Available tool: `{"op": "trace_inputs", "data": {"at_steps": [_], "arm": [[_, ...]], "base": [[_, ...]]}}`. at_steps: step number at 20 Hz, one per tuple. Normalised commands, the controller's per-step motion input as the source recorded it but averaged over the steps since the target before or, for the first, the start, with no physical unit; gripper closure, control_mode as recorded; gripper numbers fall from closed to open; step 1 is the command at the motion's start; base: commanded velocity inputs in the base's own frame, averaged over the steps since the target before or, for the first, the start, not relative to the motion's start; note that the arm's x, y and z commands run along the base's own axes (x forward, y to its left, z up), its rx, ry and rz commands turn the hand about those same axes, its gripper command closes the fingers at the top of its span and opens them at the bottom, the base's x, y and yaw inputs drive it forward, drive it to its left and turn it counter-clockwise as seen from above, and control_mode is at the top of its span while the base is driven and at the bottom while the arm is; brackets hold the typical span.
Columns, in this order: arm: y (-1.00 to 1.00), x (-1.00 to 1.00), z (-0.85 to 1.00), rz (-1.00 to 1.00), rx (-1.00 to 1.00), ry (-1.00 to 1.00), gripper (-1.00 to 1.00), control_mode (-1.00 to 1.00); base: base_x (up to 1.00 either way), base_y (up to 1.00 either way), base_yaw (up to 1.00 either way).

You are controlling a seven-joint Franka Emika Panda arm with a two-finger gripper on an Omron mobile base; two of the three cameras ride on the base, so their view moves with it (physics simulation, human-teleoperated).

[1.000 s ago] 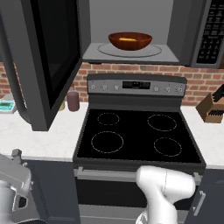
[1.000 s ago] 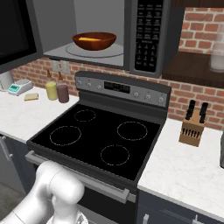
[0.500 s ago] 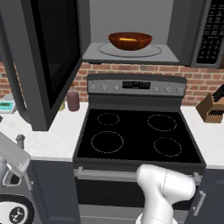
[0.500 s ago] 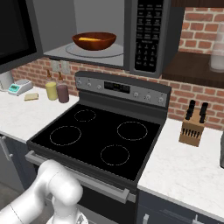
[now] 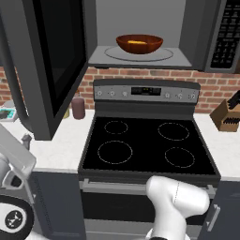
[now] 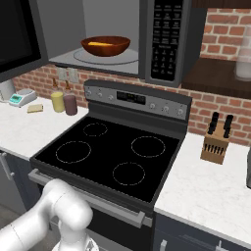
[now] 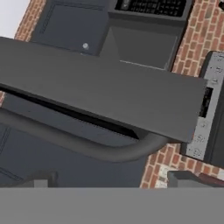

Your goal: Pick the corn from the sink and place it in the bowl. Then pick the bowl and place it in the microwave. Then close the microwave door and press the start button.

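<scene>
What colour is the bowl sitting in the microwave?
Glossy reddish-brown bowl, with the yellow corn inside; clearest in the left base view.

microwave [image 5: 140, 35] above stove [image 5: 147, 145], door [image 5: 51, 65] swung open to left. bowl [image 5: 139, 43] on turntable [image 5: 138, 54] inside microwave; corn [image 5: 136, 42] in bowl. button panel [image 6: 164, 39] right of cavity. knife block [image 6: 216, 142] on counter [image 6: 211, 186] right of stove. two jars [image 6: 64, 103] and scale [image 6: 22, 98] on counter left of stove, against brick wall [image 6: 223, 29]. door handle [image 7: 83, 142] runs under door edge in hand view.
</scene>
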Motion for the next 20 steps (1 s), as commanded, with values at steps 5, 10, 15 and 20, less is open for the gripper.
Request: {"op": "trace_inputs", "data": {"at_steps": [5,10,15,20], "arm": [[0.0,0.52,0.01,0.0,0.05,-0.02,-1.0,-1.0],[0.13,0.69,0.0,0.0,0.05,0.0,-1.0,-1.0],[-0.11,0.16,0.18,0.0,0.11,-0.02,-1.0,-1.0],[-0.5,0.0,0.4,0.0,0.19,-0.05,-1.0,-1.0]], "base": [[0.0,0.0,0.0],[0.0,0.0,0.0],[0.0,0.0,0.0],[0.0,0.0,0.0]]}}
